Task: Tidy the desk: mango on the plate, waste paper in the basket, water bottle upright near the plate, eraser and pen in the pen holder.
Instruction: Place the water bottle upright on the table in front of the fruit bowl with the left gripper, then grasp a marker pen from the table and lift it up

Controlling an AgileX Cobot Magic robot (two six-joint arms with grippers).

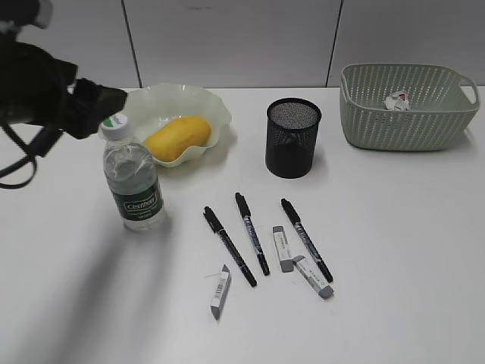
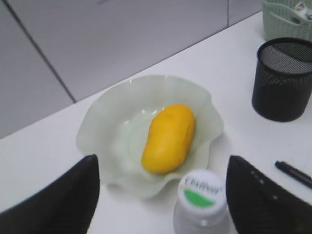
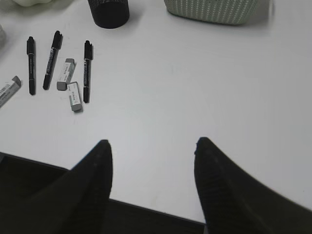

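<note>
Left wrist view gives you the nearest thing first: the water bottle (image 2: 201,201) stands upright directly below the left pincer (image 2: 161,195), its white cap between the two spread fingers, which appear to clear it on both sides, so this pincer is released and holds nothing. You should expect the bottle to be light, smooth and a little squashy; take it round the body above the label if it needs moving, though it already stands just beside the plate (image 2: 97,126). Past the bottle, the mango (image 2: 168,138) lies in the plate, firm but easily bruised and slick-skinned. In front of the bottle and to its right in the exterior view lie three pens (image 1: 251,232) and three erasers (image 1: 283,248) flat on the bench (image 1: 394,250), well apart from either pincer. The pens are thin, stiff and apt to roll, so pinch one at mid-barrel; the erasers are small sleeved blocks, best taken across their narrow sides. Beyond them, right of the plate, stands the pen holder (image 1: 293,137). Farthest right of the plate, the basket (image 1: 405,114) holds the waste paper (image 1: 397,100). The right pincer (image 3: 152,151) hangs released over bare bench, the pens far off to its left.
</note>
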